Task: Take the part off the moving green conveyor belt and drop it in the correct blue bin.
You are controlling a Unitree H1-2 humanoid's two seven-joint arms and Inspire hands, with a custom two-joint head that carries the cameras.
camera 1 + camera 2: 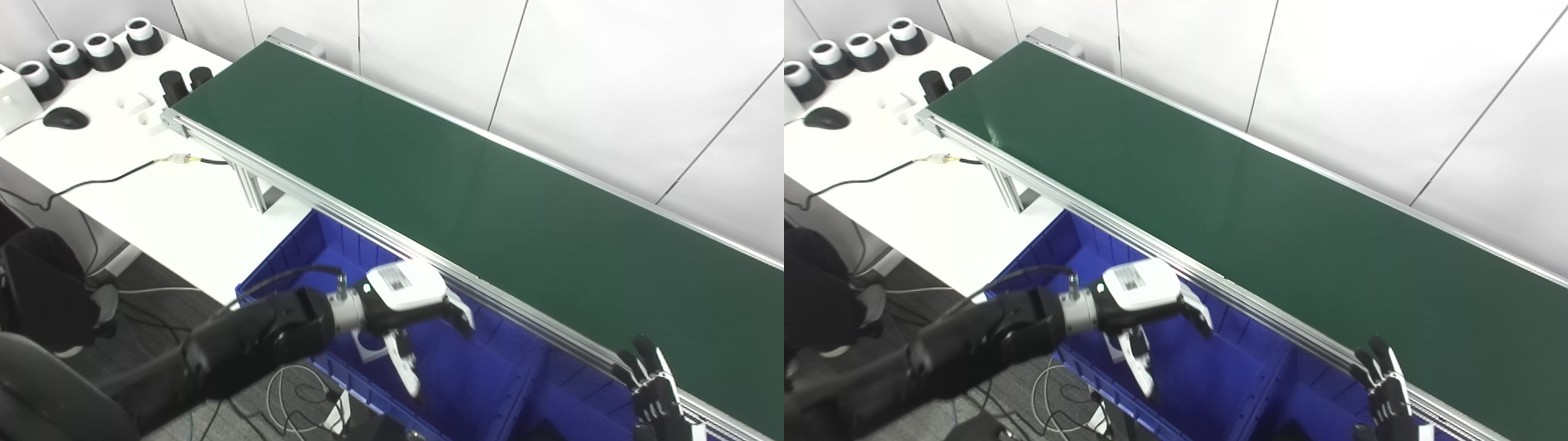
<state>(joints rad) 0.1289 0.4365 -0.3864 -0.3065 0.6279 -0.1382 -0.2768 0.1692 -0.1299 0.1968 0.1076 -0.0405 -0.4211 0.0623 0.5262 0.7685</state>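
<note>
Left eye view: left hand (pixel 407 306) hovers over the blue plastic bin (pixel 478 380), fingers apart, holding nothing, presumably just clear of a drop. White part (pixel 369 346) lies in the bin at the hand's 7 o'clock.

Right eye view: long green conveyor belt (pixel 1213 184) carries nothing visible. Right hand (pixel 1384 392) waits at 5 o'clock, fingers spread, empty.

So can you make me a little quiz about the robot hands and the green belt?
1. True or false: a part lies on the green conveyor belt.
2. Over what does the left robot hand hover? A) blue bin B) white table C) belt
3. Fill in: the right robot hand has its fingers ____.

Key: 1 false. 2 A, the blue bin. 3 apart.
</note>
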